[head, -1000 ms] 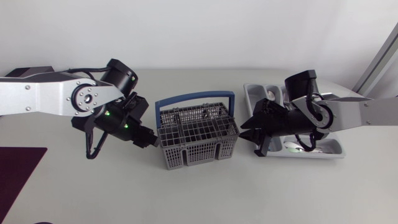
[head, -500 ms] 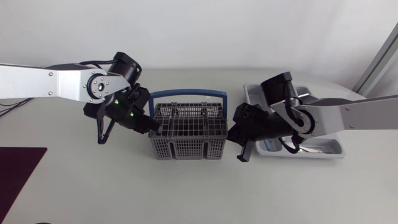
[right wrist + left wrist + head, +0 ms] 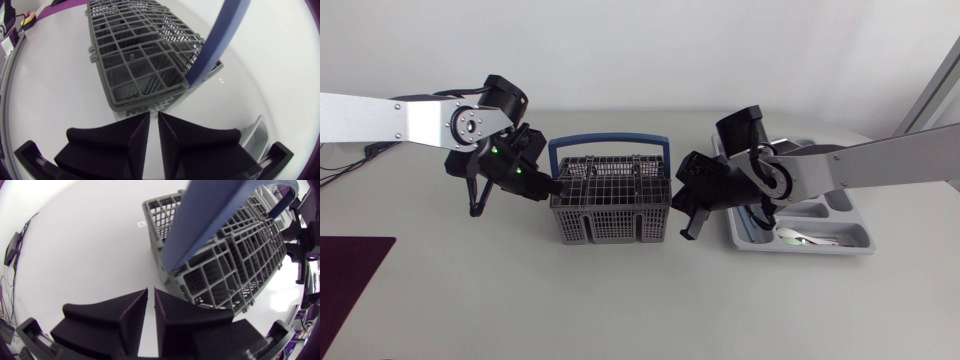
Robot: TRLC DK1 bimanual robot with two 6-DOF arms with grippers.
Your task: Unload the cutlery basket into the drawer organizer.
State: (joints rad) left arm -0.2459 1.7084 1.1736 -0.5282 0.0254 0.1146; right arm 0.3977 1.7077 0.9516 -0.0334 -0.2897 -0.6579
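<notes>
The grey wire cutlery basket (image 3: 610, 205) with its blue handle (image 3: 610, 141) stands mid-table. No cutlery shows in its compartments in either wrist view. My left gripper (image 3: 563, 186) is at the basket's left end, shut with nothing between its fingers (image 3: 134, 320); the basket corner (image 3: 165, 275) is just ahead of the tips. At the basket's right end is my right gripper (image 3: 678, 207), also shut and empty, its tips (image 3: 154, 120) right at the basket rim (image 3: 145, 102). The grey drawer organizer (image 3: 850, 243) lies to the right, partly under the right arm, with a spoon (image 3: 798, 237) in it.
A dark purple mat (image 3: 350, 270) lies at the table's front left corner. The blue handle (image 3: 220, 40) arches over the basket. Bare table runs in front of the basket and organizer.
Both grippers have closed and moved to the basket's ends. The basket has shifted left and toward the back and turned square; the right arm followed it away from the organizer.
</notes>
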